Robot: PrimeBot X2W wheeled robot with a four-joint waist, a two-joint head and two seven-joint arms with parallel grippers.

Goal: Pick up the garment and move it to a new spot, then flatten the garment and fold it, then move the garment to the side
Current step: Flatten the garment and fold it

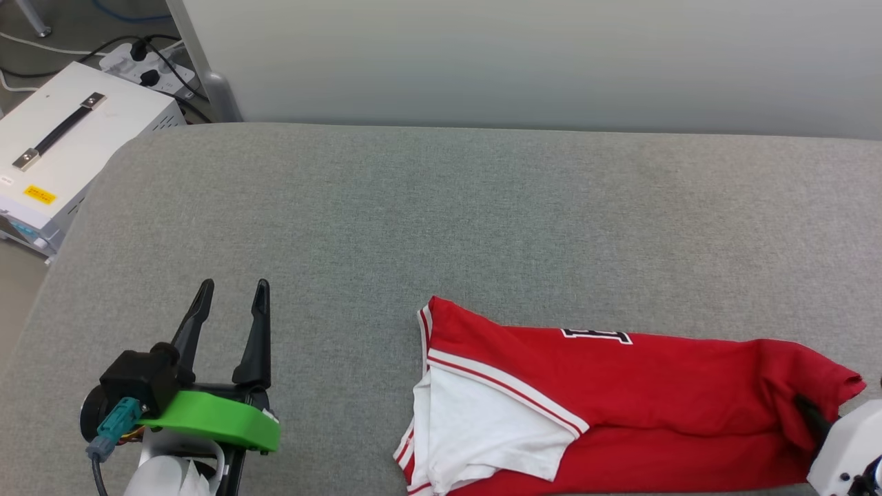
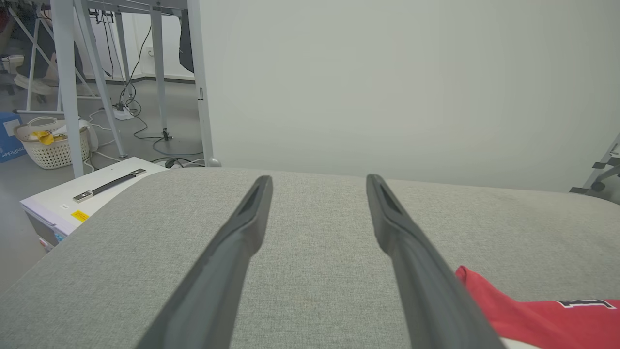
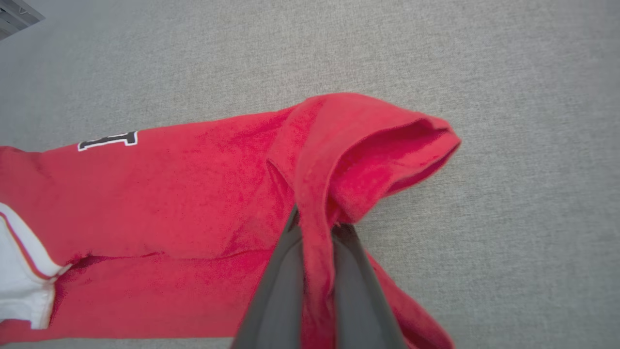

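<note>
So the right gripper [image 3: 317, 220] is pinching the shirt [image 3: 193, 194] in its jaws on the worktop [image 1: 413, 207], left gripper [image 1: 231, 293] is sitting with jaws spread.

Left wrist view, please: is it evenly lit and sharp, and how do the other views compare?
Left wrist view: soft even light, no glare, jaws slightly blurred up close. Right wrist view: garment sharp, jaws soft. Head view: crisp throughout.
</note>
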